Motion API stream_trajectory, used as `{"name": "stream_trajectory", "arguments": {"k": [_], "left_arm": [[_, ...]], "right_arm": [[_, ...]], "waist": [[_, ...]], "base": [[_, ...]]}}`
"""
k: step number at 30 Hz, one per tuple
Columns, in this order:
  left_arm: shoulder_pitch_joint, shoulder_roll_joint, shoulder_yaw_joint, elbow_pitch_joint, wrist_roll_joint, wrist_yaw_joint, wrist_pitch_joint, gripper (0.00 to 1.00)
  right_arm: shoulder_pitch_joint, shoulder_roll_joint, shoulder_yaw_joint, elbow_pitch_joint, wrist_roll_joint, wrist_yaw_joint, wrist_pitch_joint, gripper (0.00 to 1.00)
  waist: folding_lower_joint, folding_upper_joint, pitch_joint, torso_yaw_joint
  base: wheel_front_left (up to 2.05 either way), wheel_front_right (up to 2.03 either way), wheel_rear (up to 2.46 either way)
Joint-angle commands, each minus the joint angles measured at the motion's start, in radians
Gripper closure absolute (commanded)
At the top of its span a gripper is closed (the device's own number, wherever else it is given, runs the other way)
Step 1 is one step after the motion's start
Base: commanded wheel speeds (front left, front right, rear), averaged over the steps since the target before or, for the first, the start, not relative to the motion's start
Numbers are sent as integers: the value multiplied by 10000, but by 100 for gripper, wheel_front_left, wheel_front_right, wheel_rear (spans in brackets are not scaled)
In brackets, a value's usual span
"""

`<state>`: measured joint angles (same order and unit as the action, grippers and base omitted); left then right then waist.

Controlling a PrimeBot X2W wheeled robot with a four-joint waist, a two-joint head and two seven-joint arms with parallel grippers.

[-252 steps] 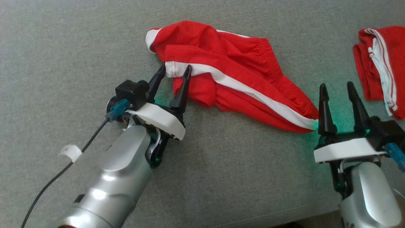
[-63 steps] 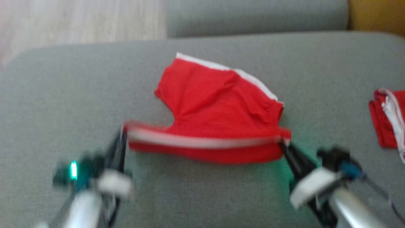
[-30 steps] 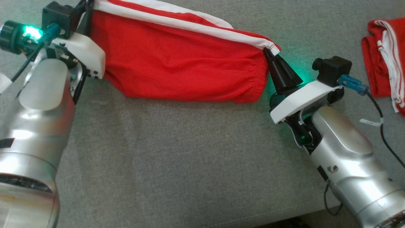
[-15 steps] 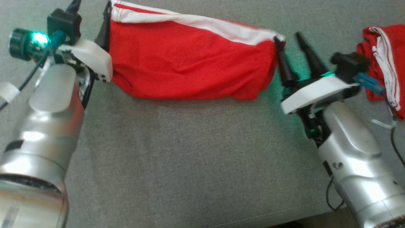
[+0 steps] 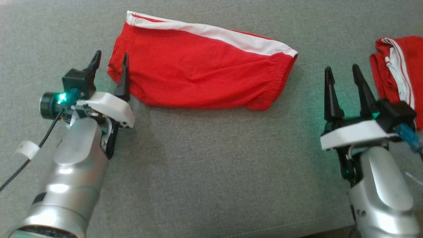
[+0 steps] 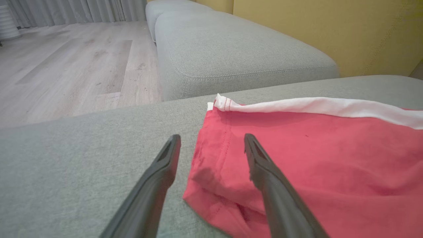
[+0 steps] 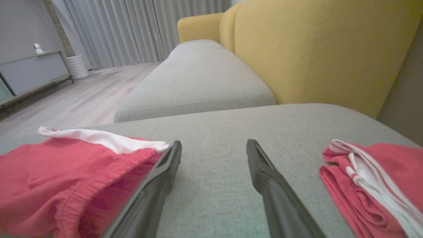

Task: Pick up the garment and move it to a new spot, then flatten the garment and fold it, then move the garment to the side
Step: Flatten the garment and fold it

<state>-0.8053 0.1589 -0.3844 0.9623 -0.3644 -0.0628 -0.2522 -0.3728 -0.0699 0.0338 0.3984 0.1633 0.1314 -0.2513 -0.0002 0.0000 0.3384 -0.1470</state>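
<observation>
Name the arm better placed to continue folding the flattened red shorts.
Left, probably. The left gripper is open, one finger at the hem edge of the red shorts. The right gripper, also open, sits apart from the waistband end, over bare cushion beside the folded red pile.

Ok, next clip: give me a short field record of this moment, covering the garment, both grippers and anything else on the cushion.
garment: red shorts with a white stripe, spread fairly flat on the grey cushion, folded in half lengthwise
left gripper: open, straddling the shorts' left edge, gripping nothing
right gripper: open, between the shorts and the other pile, holding nothing
other item: folded red-and-white garment at the right edge
likely next step: folding further
</observation>
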Motion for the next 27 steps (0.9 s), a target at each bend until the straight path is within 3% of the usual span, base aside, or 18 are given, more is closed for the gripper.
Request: {"name": "stream_trajectory", "arguments": {"k": [1, 8, 16, 17, 18, 19, 27], "left_arm": [[-166, 249, 377, -262, -126, -50, -94, 0], [-183, 94, 626, 515, -392, -270, -94, 0], [-402, -15, 578, 2026, -451, -122, 84, 0], [-419, -65, 557, 2198, -465, -116, 188, 26], [-433, -110, 502, 2352, -439, -86, 284, 84], [-435, -155, 474, 2460, -439, -79, 323, 100], [60, -434, 574, 2719, -691, -37, 91, 100]], "right_arm": [[198, 158, 133, -326, -141, -7, -104, 0], [559, 192, -104, -404, -240, -7, -104, 0], [582, 195, -99, -409, -220, -7, -104, 0], [581, 195, -97, -412, -227, -7, -104, 0], [581, 195, -97, -411, -226, -7, -104, 0], [579, 195, -86, -414, -233, -7, -104, 0], [816, 196, -145, -268, -258, -7, -104, 0]], "waist": [[2, 0, 25, -37], [2, 0, 156, -273], [2, 0, 219, -412], [2, 0, 212, -399], [2, 0, 187, -375], [2, 0, 146, -341], [2, 0, -719, 139]], "base": [[0, 0, 0], [0, 0, 0], [0, 0, 0], [0, 0, 0], [0, 0, 0], [0, 0, 0], [0, 0, 0]]}}
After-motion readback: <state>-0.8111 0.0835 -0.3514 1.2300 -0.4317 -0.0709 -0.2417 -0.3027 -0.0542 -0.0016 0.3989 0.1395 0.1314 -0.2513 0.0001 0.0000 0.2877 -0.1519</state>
